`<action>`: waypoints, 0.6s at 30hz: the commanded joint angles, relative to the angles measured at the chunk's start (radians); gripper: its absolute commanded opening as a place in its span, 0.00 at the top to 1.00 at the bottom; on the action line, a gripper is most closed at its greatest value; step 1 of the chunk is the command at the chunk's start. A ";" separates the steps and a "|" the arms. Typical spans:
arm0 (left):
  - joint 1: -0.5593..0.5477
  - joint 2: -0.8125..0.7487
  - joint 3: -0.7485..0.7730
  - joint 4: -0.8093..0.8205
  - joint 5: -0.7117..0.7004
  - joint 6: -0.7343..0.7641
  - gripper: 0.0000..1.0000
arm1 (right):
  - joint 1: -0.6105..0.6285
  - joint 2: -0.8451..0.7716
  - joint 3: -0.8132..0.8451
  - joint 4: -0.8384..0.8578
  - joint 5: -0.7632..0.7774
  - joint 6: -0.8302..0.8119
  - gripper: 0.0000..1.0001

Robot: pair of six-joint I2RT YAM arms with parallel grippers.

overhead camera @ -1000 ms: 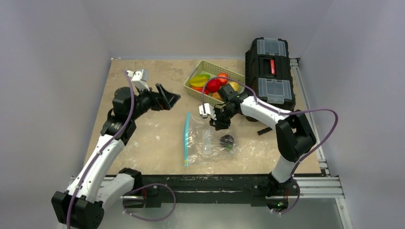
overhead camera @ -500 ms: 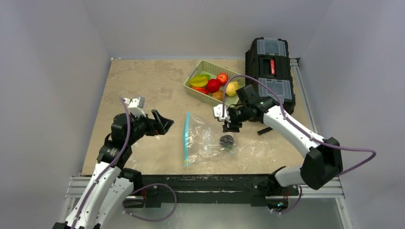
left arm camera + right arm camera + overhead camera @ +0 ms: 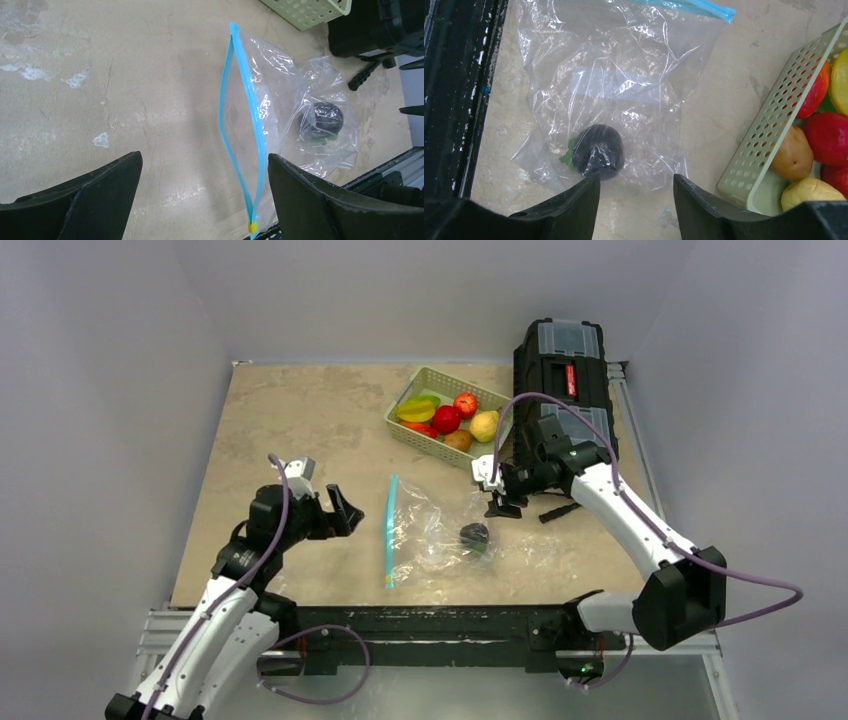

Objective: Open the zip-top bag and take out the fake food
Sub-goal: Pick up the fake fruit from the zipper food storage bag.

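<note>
Left end effector (image 3: 204,157) wide apart, empty, near zip-top bag (image 3: 280,95); right end effector (image 3: 636,180) partly spread, empty

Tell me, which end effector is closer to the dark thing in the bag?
Right. The right end effector hangs just beyond the dark fake food; the left end effector is just left of the blue strip of the zip-top bag.

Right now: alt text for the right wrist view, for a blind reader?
A clear zip-top bag lies flat on the beige table, one dark purple fake food piece inside it, teal zip strip at the top edge. The open, empty right gripper fills the bottom edge; a pale green basket of red, yellow and tan fake fruit sits at right.
</note>
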 commanded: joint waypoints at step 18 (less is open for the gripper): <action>-0.091 0.022 -0.060 0.019 -0.086 0.023 0.07 | -0.056 0.029 -0.045 -0.031 0.019 -0.055 0.45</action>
